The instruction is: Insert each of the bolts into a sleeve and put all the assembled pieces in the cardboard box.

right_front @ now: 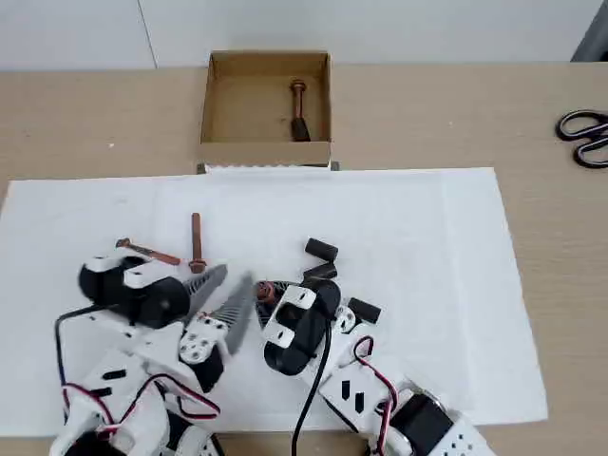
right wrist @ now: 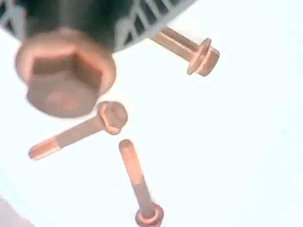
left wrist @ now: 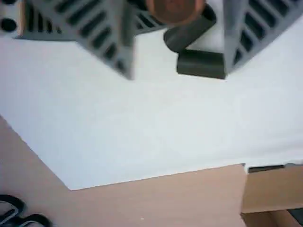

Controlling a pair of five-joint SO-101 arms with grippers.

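My right gripper (right_front: 270, 291) is shut on a copper bolt (right wrist: 64, 71), whose hex head (right_front: 264, 293) faces the left arm. My left gripper (right_front: 237, 276) stands open just left of that head, its grey fingers (left wrist: 90, 33) on either side of it in the left wrist view. Three black sleeves (right_front: 321, 250) (right_front: 320, 271) (right_front: 364, 311) lie on the white sheet to the right. Loose bolts (right_front: 197, 242) (right_front: 147, 251) lie at the left; the right wrist view shows three (right wrist: 189, 47) (right wrist: 78, 132) (right wrist: 139, 184). The cardboard box (right_front: 266, 152) holds one assembled piece (right_front: 299, 112).
A white sheet (right_front: 418, 237) covers the wooden table (right_front: 85, 123). Scissors (right_front: 584, 138) lie at the table's far right edge. The box stands beyond the sheet's far edge, at the middle.
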